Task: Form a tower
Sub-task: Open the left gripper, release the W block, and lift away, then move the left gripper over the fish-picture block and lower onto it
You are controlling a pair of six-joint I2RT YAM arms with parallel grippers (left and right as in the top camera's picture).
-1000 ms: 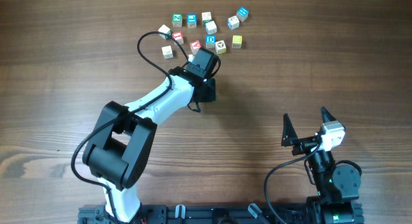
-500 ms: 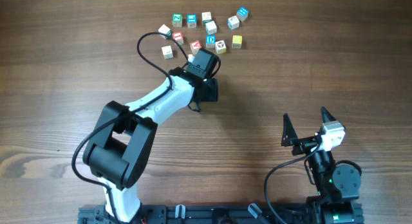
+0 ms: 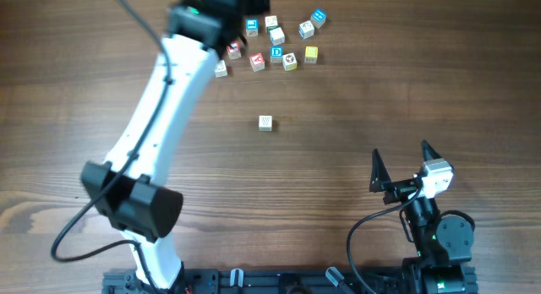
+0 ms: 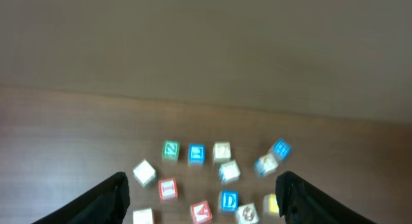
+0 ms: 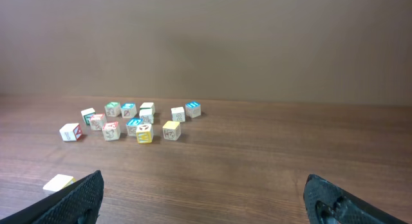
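Hovering above loose cubes (image 4: pixel 229 171) (left jaws apart)

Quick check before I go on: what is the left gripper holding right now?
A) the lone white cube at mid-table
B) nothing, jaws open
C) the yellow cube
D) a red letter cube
B: in the left wrist view the left gripper has its jaws spread wide with nothing between them. The cluster of letter cubes lies on the table beyond it, and the lone white cube sits free at mid-table.
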